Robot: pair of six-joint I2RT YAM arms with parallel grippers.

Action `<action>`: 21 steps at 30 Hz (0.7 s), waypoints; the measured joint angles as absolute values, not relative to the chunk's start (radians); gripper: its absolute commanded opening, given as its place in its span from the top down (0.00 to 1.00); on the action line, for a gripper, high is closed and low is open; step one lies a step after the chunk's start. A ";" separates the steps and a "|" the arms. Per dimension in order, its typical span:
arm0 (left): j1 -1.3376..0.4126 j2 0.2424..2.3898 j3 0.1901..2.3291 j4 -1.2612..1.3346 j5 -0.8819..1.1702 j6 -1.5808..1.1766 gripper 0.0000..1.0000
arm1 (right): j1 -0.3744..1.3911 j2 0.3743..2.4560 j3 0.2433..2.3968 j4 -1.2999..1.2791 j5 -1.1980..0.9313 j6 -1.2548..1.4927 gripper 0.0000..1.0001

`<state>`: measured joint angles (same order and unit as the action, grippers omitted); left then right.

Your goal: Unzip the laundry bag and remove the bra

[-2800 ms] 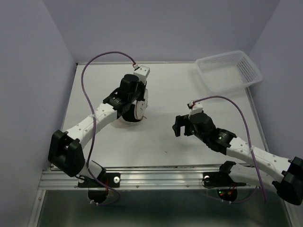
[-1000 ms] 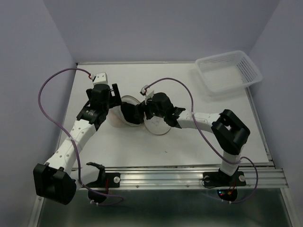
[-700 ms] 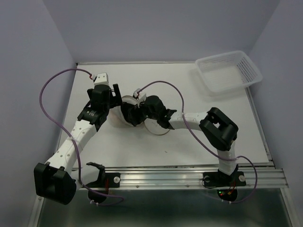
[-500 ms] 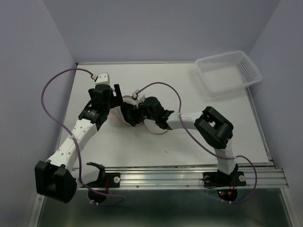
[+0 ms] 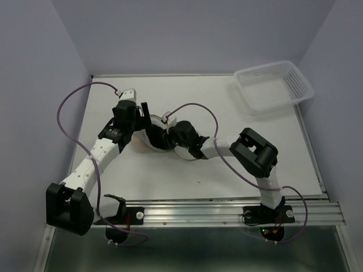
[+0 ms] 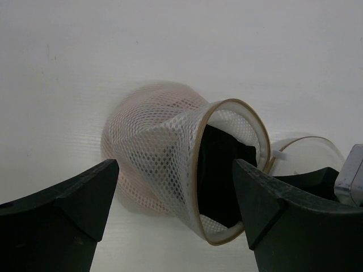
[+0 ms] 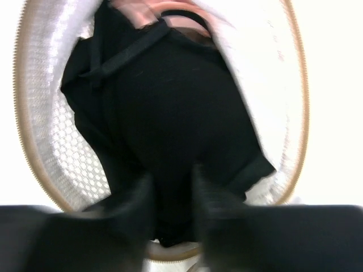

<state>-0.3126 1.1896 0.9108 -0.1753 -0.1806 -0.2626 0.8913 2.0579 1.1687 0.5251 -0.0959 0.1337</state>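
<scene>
While left gripper point(image 6: 173, 170) jaws stand spread near open bag point(image 6: 153, 147), right gripper point(image 7: 170, 187) sits at bra point(image 7: 170, 102), blurred; grip unclear.

No readable text, label, brand, number or sign shows in any view.

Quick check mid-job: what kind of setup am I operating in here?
Probably a lab robot cell, not a laundry room: bare white table, plain walls boxing it in, aluminium mounting rail along the near edge.
</scene>
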 measured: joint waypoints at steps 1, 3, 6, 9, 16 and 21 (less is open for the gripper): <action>-0.313 1.194 0.911 -0.175 -0.179 -0.266 0.08 | 0.891 2.058 1.164 0.530 -0.091 0.129 0.79; -0.315 1.201 0.911 -0.175 -0.179 -0.274 0.09 | 0.891 2.058 1.156 0.535 -0.076 0.131 0.89; -0.330 1.213 0.912 -0.175 -0.184 -0.290 0.12 | 0.891 2.056 1.138 0.548 -0.060 0.132 0.98; -0.362 1.232 0.921 -0.180 -0.207 -0.307 0.20 | 0.891 2.045 1.115 0.557 -0.053 0.138 0.99; -0.450 1.266 0.948 -0.196 -0.294 -0.356 0.39 | 0.891 1.978 1.059 0.553 -0.033 0.142 0.99; -0.490 1.303 0.982 -0.222 -0.368 -0.387 0.46 | 0.892 1.933 1.038 0.547 -0.028 0.142 0.99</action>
